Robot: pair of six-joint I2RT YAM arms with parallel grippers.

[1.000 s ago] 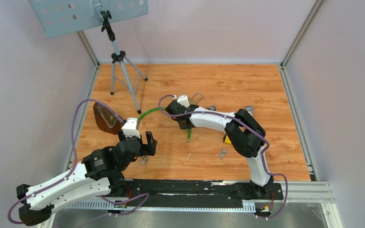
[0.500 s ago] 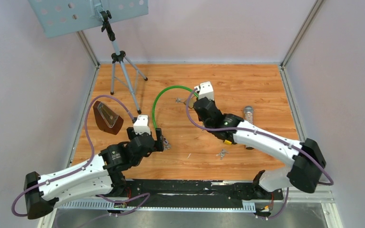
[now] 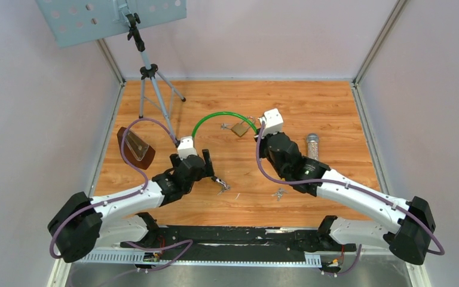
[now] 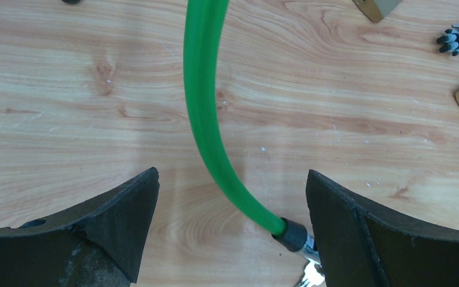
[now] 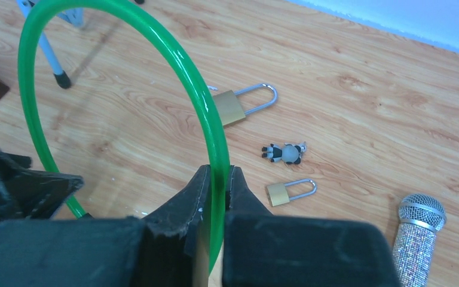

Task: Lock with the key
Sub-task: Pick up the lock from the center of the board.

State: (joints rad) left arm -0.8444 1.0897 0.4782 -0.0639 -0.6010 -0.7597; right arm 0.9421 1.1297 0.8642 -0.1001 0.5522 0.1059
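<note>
Right fingers [image 5: 197,197] pinch the green cable [image 5: 203,113]; left fingers [image 4: 119,215] gape astride its end, key [image 4: 312,276] cut off below.

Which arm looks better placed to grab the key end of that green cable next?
Left, probably. Its open left gripper straddles the green cable right by the black end cap and keys. The right gripper is shut on the cable farther along.

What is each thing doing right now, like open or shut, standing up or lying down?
Right gripper: shut on the green cable.
Left gripper: open around the cable's end.
Green cable: bent into an arch.
Microphone: lying on its side.
Music stand: standing upright.
</note>
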